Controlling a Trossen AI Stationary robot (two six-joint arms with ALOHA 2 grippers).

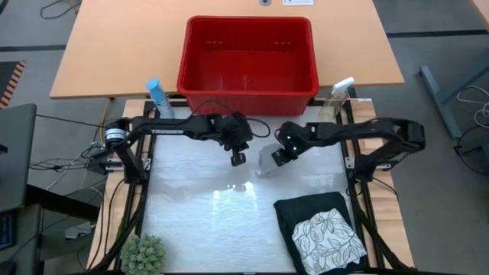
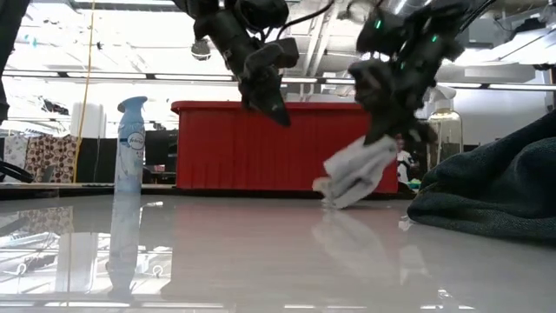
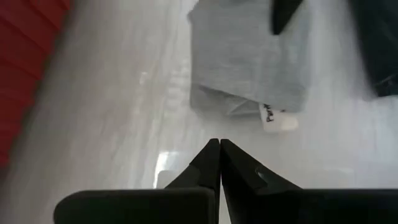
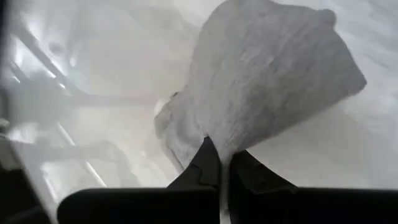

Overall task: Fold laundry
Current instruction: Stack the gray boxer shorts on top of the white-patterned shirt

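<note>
Currently, dark garment (image 1: 309, 212) and leaf-print cloth (image 1: 327, 238) lie folded, stacked; right pincer (image 1: 276, 157) clamps the unfolded grey cloth (image 1: 267, 162) beside them; left pincer (image 1: 238, 159) is closed, empty.

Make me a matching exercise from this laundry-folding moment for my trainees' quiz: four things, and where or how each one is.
Things:
1. small grey cloth
2. leaf-print cloth
3. red basket
4. left gripper

States:
A. lying on the folded dark garment
B. shut, empty, above the table
C. pinched by the right gripper, hanging down to the table
D. at the table's far edge

Pairs: 1-C, 2-A, 3-D, 4-B
</note>
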